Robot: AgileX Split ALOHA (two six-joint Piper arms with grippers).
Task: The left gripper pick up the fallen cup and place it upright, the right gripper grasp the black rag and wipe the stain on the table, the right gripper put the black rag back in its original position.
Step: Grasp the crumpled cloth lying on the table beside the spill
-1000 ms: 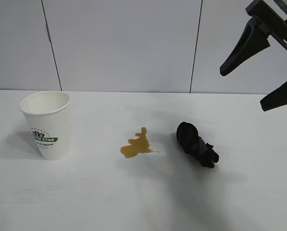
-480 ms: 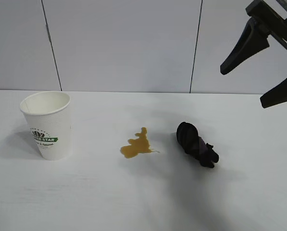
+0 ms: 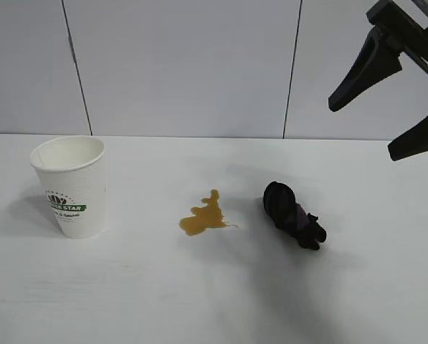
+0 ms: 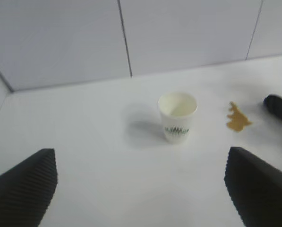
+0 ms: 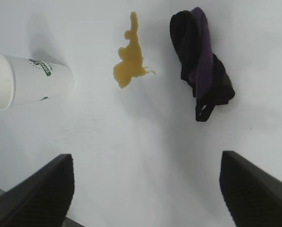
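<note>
White worktop under a pale panelled wall. The cup stands upright at the left, the stain sits mid-surface, and the black rag lies bunched just beside it. Right hand hangs above the rag, fingers apart, empty. Left hand spread wide, well back from the cup.

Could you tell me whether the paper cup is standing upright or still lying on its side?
Upright: the cup stands on its base on the table, open mouth up.
</note>
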